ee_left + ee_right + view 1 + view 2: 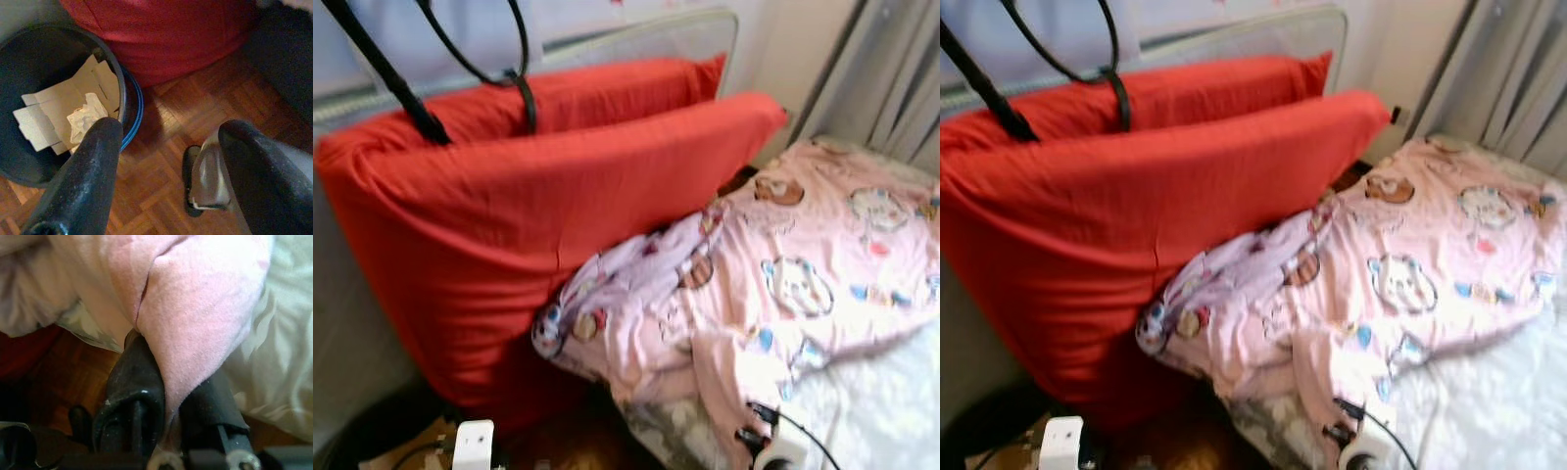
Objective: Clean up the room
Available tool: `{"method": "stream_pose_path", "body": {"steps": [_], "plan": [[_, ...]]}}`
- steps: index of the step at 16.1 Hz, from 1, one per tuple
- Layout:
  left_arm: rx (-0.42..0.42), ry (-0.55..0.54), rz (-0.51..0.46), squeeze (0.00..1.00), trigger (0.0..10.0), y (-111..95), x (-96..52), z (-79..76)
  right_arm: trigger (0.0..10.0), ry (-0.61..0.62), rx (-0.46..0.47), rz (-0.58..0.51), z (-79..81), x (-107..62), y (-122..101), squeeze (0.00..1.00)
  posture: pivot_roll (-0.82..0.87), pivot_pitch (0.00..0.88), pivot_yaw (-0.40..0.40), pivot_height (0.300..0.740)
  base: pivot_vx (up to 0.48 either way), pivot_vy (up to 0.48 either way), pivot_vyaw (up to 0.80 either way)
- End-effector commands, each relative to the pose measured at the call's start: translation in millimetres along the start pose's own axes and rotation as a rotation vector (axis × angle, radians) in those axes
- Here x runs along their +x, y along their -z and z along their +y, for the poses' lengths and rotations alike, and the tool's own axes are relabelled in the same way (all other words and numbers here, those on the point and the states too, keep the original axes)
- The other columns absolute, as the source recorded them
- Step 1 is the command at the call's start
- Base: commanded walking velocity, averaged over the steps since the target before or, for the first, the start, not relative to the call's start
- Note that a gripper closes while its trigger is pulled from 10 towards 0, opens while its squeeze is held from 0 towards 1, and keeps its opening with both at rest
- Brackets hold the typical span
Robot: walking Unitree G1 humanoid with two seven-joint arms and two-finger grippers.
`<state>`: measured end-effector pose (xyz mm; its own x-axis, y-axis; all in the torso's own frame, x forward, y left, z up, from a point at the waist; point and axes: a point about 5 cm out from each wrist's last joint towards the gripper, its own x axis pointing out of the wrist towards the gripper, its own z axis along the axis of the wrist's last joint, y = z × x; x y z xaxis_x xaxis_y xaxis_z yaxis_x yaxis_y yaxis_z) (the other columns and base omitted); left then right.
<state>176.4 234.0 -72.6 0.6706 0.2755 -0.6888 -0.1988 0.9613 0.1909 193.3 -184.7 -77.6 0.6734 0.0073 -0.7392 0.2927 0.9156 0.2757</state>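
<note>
Blanket in hand, tidying barely begun

The right gripper [164,416] pinches a fold of the pink cartoon-print blanket [803,284], which lies crumpled across the frame's right half against a folded red cushion [509,196]. The left gripper [166,166] hangs open over parquet, beside a black bin [122,93] holding cardboard and paper. Likely the bedding remains to be straightened.

I see the pink cartoon-print blanket [803,284] rumpled across the bed, its bunched corner at seven o'clock against the red cushion [509,225], one hem pinched in my right gripper [168,406].
</note>
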Motion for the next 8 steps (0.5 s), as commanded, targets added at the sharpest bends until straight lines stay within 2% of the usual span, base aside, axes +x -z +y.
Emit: {"method": "stream_pose_path", "body": {"steps": [1, 3, 8], "plan": [[-0.023, -0.002, 0.009, 0.0, 10.0, 1, -0.1, -3.8, 10.0, 0.014, -0.021, 0.008, -4.7, -0.3, -2, 0.0, 0.11, 0.0, -0.126, 0.74, 0.0, 0.0, 0.0], [-0.029, 0.011, 0.019, 0.0, 10.0, 4, -1.2, -8.7, 10.0, 0.023, -0.039, 0.033, -3.8, 0.0, 0, 0.0, 0.11, 0.0, -0.129, 0.74, 0.0, 0.0, 0.0], [-0.018, 0.018, 0.036, 0.0, 10.0, 13, -4.6, -9.1, 10.0, 0.028, -0.055, 0.041, -2.9, -0.1, 2, 0.0, 0.1, 0.0, -0.116, 0.74, 0.0, 0.0, 0.0]]}}
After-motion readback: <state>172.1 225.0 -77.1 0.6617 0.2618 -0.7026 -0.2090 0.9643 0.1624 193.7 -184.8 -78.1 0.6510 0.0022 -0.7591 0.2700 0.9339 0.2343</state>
